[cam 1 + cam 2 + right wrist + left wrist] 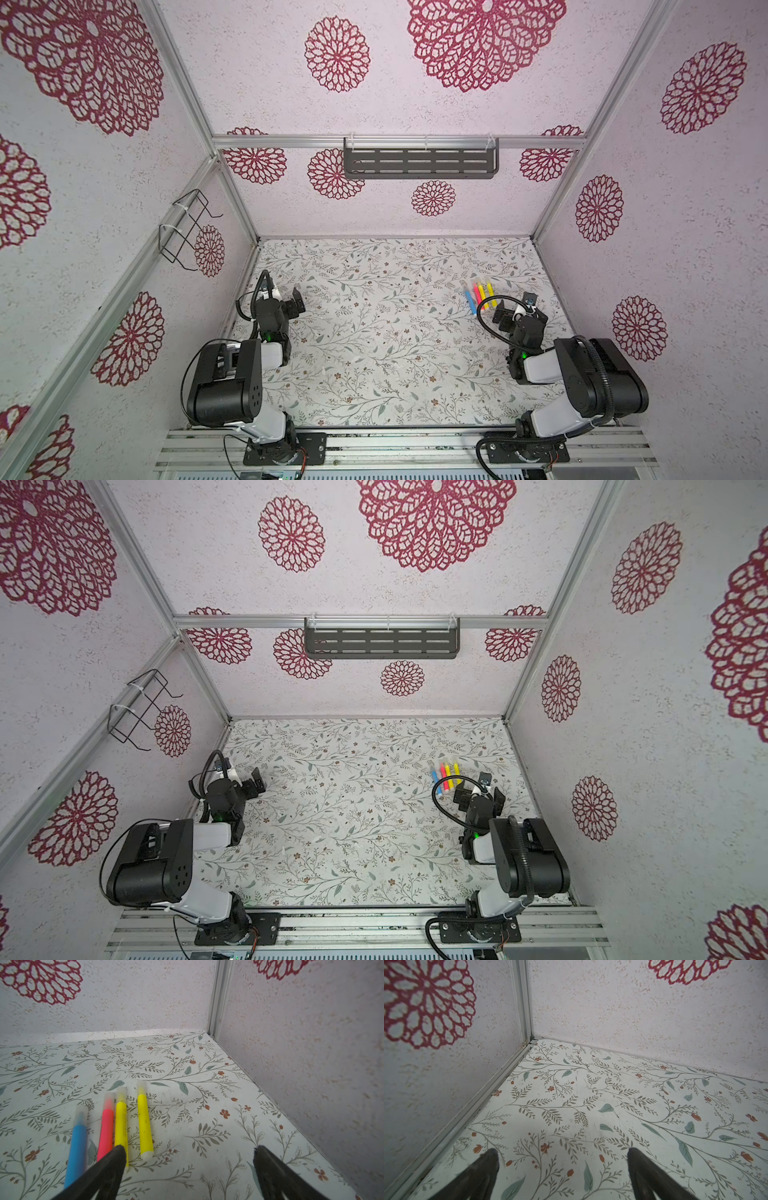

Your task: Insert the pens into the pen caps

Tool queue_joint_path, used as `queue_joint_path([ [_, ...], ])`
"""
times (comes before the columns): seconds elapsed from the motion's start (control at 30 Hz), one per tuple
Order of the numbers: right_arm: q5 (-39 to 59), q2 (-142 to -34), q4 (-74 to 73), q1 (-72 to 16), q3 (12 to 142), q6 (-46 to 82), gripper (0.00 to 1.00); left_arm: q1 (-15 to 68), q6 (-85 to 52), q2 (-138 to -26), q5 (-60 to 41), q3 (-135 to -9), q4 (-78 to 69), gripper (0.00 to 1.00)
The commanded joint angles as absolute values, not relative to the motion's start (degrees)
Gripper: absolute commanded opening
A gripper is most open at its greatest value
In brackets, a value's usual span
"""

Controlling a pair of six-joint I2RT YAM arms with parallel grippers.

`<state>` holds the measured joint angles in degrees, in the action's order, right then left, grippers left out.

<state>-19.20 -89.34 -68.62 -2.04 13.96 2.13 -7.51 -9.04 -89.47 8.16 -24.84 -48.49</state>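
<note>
A blue pen (78, 1142), a pink pen (106, 1130) and two yellow pens (121, 1124) (144, 1124) lie side by side on the floral table, at the right rear in both top views (480, 296) (446, 776). Each carries a clear pen cap over its far end, as on the blue pen (81, 1112) and the outer yellow pen (141, 1087). My right gripper (190, 1148) (515, 305) hovers open just in front of them, one fingertip (119, 1153) overlapping the inner yellow pen's near end. My left gripper (562, 1152) (286, 297) is open and empty near the left wall.
The table (374, 291) is boxed in by patterned walls with aluminium corner posts (218, 997). A dark slotted shelf (419, 162) hangs on the back wall, a wire rack (187, 228) on the left wall. A few tiny pale bits (356, 358) lie mid-table, too small to identify.
</note>
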Motion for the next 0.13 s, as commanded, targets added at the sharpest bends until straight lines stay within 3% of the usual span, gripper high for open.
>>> queue_joint_path([
  [0.0, -18.9, -88.2, -69.1, -2.3, 14.6, 2.9, 0.99, -8.0, -8.3, -88.9, 7.2, -24.7, -48.8, 0.99],
  [0.1, -18.8, -88.0, -70.2, -2.3, 13.9, 2.7, 0.99, -8.0, -8.3, -88.9, 7.2, -24.6, -49.0, 0.99],
])
